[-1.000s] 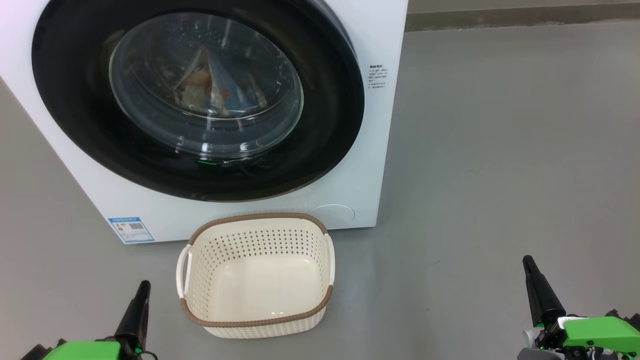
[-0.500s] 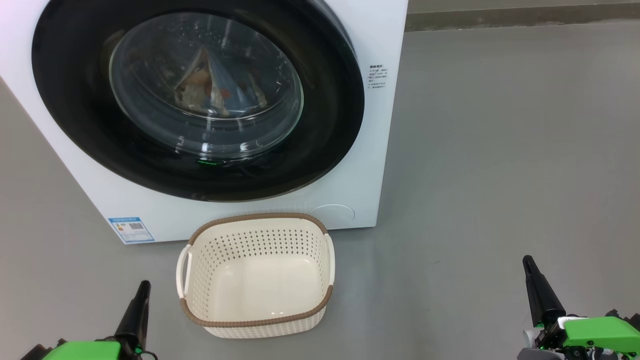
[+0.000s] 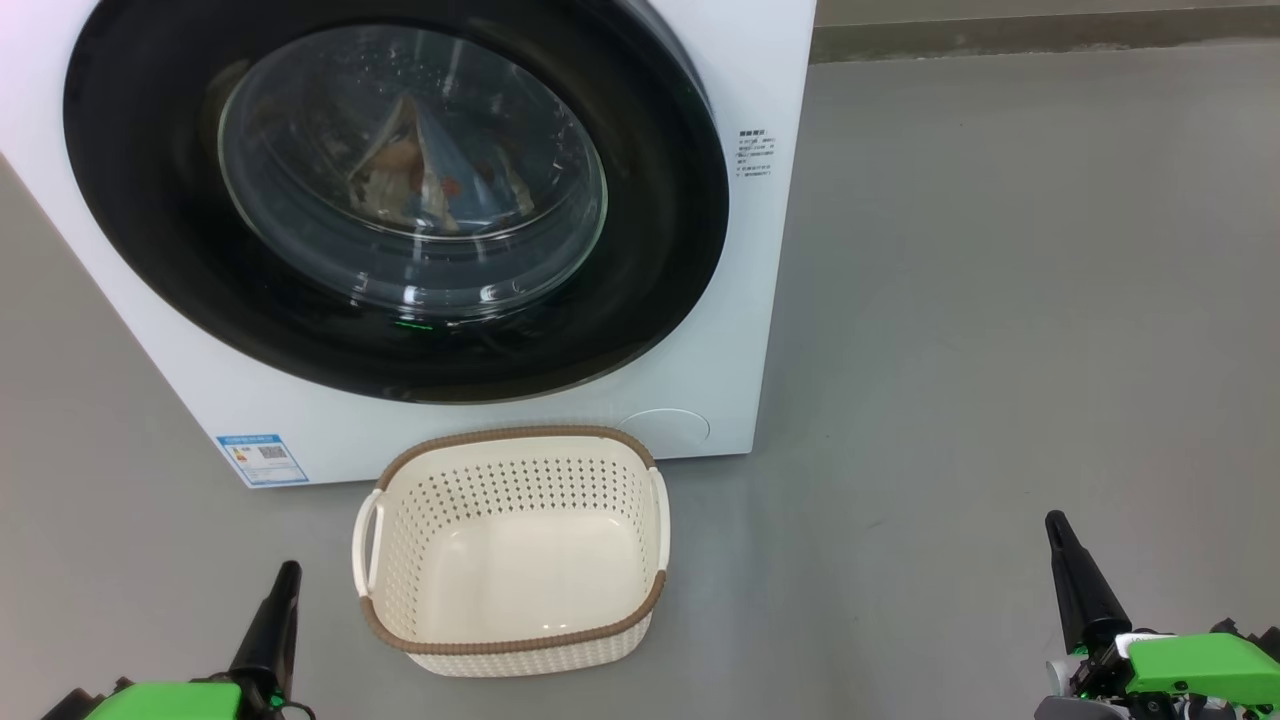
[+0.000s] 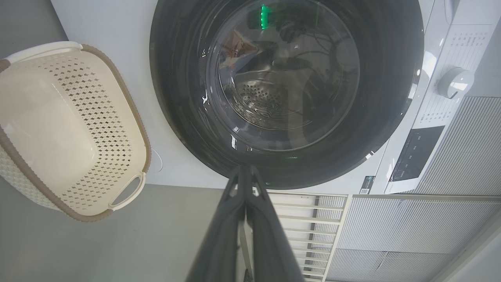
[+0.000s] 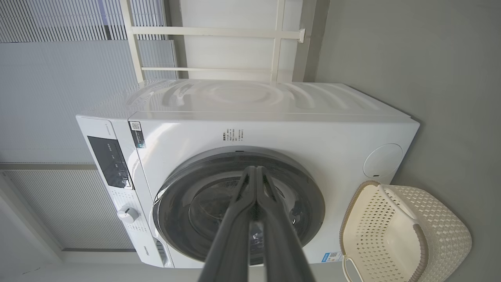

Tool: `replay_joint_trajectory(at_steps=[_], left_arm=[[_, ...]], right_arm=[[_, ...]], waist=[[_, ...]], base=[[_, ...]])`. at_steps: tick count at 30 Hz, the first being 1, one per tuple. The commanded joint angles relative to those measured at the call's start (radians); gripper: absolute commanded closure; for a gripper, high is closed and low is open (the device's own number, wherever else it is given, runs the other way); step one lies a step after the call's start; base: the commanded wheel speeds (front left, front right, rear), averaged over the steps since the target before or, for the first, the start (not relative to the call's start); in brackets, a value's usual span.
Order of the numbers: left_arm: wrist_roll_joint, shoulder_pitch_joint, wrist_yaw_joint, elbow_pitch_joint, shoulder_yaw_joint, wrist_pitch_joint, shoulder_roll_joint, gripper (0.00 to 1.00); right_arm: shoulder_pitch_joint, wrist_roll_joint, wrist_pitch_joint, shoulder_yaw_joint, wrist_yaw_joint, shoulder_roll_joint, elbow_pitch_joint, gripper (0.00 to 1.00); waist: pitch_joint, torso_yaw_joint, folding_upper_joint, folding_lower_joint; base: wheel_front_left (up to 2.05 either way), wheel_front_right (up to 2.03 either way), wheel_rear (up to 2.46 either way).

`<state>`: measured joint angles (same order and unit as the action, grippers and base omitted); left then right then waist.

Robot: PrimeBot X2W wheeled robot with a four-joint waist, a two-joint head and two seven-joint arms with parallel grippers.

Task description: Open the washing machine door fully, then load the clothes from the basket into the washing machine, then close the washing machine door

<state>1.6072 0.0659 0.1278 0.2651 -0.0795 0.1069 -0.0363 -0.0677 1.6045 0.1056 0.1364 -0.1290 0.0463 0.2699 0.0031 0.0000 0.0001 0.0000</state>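
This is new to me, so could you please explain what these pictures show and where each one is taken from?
The wide picture comes from a camera on the robot's head, looking down. The two dark spikes near its bottom corners are the left gripper and the right gripper, which are the robot's hands. The other two pictures come from a camera on each wrist, looking along that hand's fingers, so the room appears turned sideways in them. In both, the fingers are pressed together and hold nothing. On the grey floor stands a white washing machine with its round black door shut. Patterned clothes show through the glass. In front of it sits a cream basket, which is empty.
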Motion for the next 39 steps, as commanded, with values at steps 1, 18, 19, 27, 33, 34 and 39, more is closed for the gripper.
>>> replay_joint_trajectory(at_steps=[1,18,19,27,33,34,39], left_arm=[[0.001,0.042,0.003,-0.02,-0.035,0.007,-0.014,1.0],[0.001,0.042,0.003,-0.02,-0.035,0.007,-0.014,1.0],[0.001,0.042,0.003,-0.02,-0.035,0.007,-0.014,1.0],[0.001,0.042,0.003,-0.02,-0.035,0.007,-0.014,1.0],[0.001,0.042,0.003,-0.02,-0.035,0.007,-0.014,1.0],[0.001,0.042,0.003,-0.02,-0.035,0.007,-0.014,1.0],[0.001,0.042,0.003,-0.02,-0.035,0.007,-0.014,1.0]], right_arm=[[-0.04,0.004,0.007,-0.023,-0.002,0.004,-0.025,1.0],[-0.04,0.004,0.007,-0.023,-0.002,0.004,-0.025,1.0],[-0.04,0.004,0.007,-0.023,-0.002,0.004,-0.025,1.0],[-0.04,0.004,0.007,-0.023,-0.002,0.004,-0.025,1.0],[-0.04,0.004,0.007,-0.023,-0.002,0.004,-0.025,1.0],[-0.04,0.004,0.007,-0.023,-0.002,0.004,-0.025,1.0],[-0.04,0.004,0.007,-0.023,-0.002,0.004,-0.025,1.0]], waist=[[0.0,0.0,-0.0001,0.0],[0.0,0.0,-0.0001,0.0],[0.0,0.0,-0.0001,0.0],[0.0,0.0,-0.0001,0.0],[0.0,0.0,-0.0001,0.0],[0.0,0.0,-0.0001,0.0],[0.0,0.0,-0.0001,0.0]], base=[[0.0,0.0,0.0],[0.0,0.0,0.0],[0.0,0.0,0.0],[0.0,0.0,0.0],[0.0,0.0,0.0],[0.0,0.0,0.0],[0.0,0.0,0.0]])
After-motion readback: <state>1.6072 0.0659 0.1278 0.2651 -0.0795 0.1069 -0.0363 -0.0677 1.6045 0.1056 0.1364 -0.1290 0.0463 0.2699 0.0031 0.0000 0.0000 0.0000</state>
